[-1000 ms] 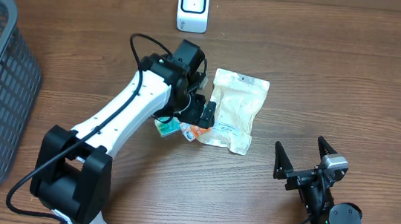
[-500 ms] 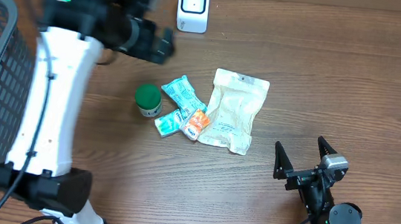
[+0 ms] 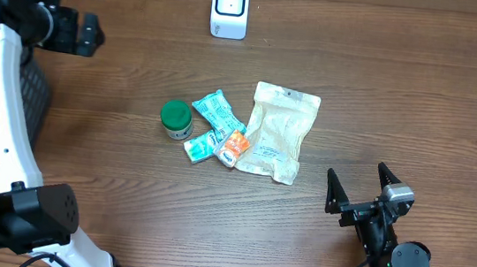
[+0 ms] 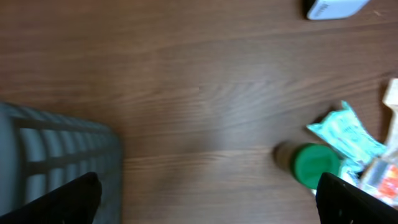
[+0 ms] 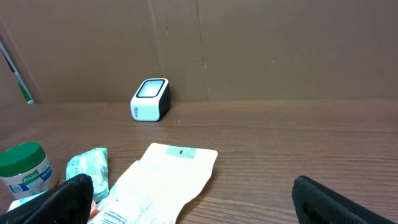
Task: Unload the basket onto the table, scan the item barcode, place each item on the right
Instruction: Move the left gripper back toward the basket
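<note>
Left tool [image 3: 96, 35], upper left, and right tool [image 3: 357, 171], lower right, stand open, empty. We judge pickup pending: for now, the left tool moves away toward the basket, leaving the central pouch [image 3: 281, 131] where it lies.

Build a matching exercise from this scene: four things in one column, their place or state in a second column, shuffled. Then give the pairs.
Things
1. scanner
2. jar
3. pouch
4. right gripper

Place or state
a. left end of the cluster, green lid
b. near side, open, holding nothing
c. far side, standing alone
d. right end of the cluster, lying flat

Pairs: 1-c, 2-a, 3-d, 4-b
</note>
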`<action>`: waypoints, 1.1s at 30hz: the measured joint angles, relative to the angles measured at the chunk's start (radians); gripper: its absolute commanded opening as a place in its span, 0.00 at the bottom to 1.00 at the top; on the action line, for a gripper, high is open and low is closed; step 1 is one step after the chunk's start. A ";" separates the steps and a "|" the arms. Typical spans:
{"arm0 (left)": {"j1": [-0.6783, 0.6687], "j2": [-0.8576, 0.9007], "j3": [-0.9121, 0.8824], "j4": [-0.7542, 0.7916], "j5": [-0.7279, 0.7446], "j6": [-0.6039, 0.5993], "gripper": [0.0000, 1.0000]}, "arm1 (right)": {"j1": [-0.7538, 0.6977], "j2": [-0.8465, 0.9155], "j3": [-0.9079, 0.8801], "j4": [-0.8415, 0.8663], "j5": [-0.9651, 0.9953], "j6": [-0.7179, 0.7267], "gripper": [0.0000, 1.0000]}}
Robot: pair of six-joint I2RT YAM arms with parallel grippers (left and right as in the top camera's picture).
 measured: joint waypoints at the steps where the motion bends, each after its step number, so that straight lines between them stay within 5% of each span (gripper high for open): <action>1: 0.006 0.000 0.000 0.003 0.000 0.011 1.00 | 0.000 0.000 0.000 0.000 0.000 0.000 1.00; 11: 0.011 0.067 0.000 0.007 -0.012 0.080 1.00 | 0.000 0.000 0.000 0.000 0.000 0.000 1.00; 33: 0.046 0.122 -0.002 0.112 -0.182 0.033 1.00 | 0.000 0.000 0.000 0.000 0.000 0.000 1.00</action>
